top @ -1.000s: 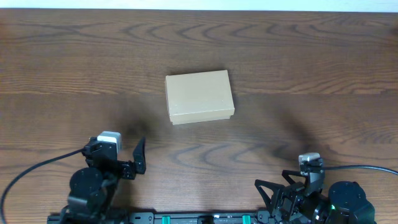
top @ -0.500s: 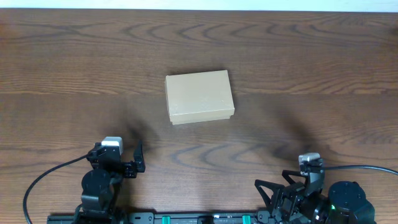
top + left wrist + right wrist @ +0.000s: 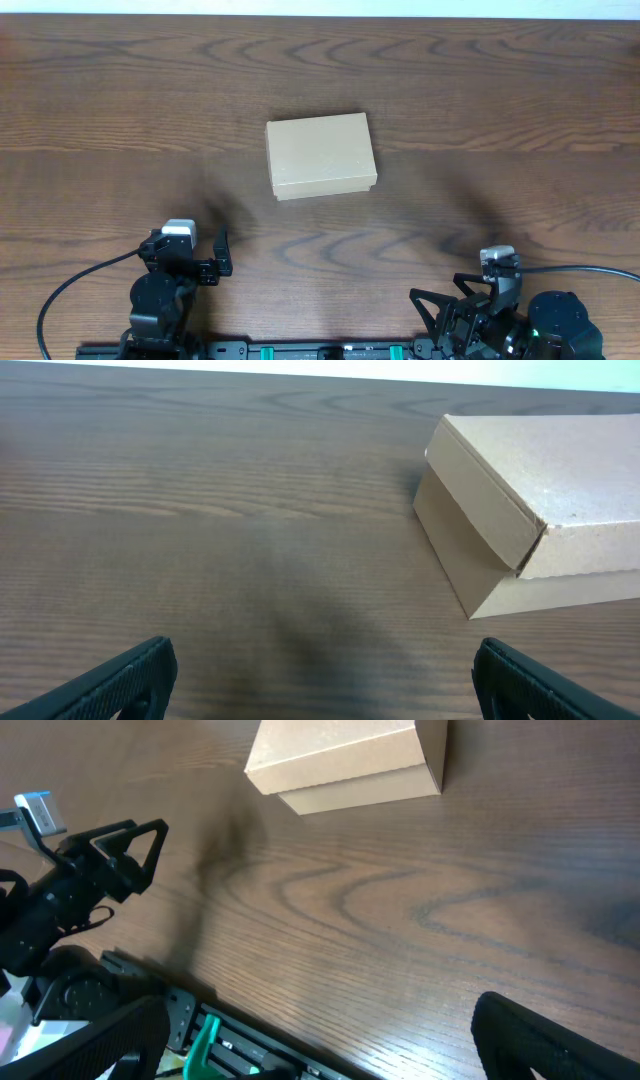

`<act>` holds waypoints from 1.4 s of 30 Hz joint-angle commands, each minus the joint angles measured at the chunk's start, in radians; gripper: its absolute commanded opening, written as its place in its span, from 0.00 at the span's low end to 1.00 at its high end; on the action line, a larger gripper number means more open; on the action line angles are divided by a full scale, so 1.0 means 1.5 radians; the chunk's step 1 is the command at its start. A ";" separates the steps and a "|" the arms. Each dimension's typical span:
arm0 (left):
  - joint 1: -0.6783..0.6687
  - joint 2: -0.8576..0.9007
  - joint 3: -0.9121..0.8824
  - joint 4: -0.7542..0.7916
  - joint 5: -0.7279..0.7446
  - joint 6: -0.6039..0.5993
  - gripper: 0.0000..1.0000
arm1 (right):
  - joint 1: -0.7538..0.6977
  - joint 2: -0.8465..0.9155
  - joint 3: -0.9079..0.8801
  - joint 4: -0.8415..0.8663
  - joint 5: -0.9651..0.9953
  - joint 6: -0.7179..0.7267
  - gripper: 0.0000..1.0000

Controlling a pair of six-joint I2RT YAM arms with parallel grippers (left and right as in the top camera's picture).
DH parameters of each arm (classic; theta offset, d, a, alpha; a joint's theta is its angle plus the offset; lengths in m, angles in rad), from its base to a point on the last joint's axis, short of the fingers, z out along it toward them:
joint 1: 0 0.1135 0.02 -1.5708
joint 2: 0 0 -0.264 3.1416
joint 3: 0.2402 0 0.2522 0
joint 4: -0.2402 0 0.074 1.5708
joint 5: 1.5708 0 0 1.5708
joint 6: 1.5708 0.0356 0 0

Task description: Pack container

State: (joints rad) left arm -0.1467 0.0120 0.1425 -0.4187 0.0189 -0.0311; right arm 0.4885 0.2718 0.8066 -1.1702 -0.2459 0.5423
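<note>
overhead / container: tan cardboard box (image 3: 321, 155), lid shut flat, lying on the wooden table (image 3: 500, 100) about mid-width, slightly skewed
overhead / left gripper: (image 3: 186, 256) low at the near edge, left of the container and well apart from it; fingers spread, nothing between them
overhead / right gripper: (image 3: 465, 300) low at the near edge, right of the container, well apart from it; fingers spread, empty
overhead / black cables: (image 3: 580, 268) one trails from each arm toward its side of the table
left wrist / container: upper right of view, one corner toward the camera, lid flap lapping down over the side wall; far end cut off by the frame
left wrist / fingertips: (image 3: 130, 675) two dark tips in the bottom corners, wide apart, bare wood between
right wrist / container: top centre, closed, across the table from the camera
right wrist / fingertips: (image 3: 540, 1040) dark tips in the bottom corners, wide apart, holding nothing
right wrist / left arm: (image 3: 70, 900) at the left edge, a triangular finger raised above the table
</note>
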 commanded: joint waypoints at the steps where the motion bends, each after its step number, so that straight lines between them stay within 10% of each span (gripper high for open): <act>1: 0.004 -0.005 -0.014 0.001 -0.002 0.006 0.95 | 0.007 -0.002 -0.003 -0.001 0.002 0.007 0.99; 14: 0.004 -0.005 -0.014 0.001 -0.002 0.006 0.95 | 0.006 -0.002 -0.003 -0.038 0.055 -0.003 0.99; 26: 0.004 -0.005 -0.014 0.001 -0.002 0.006 0.95 | 0.023 -0.062 -0.264 0.358 0.127 -0.236 0.99; 42: 0.004 -0.005 -0.014 0.001 -0.002 0.006 0.95 | 0.023 -0.178 -0.438 0.402 0.124 -0.230 0.99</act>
State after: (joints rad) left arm -0.1455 0.0113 0.1417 -0.4152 0.0189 -0.0277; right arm 0.5121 0.0147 0.1528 -0.5682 -0.0689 0.2077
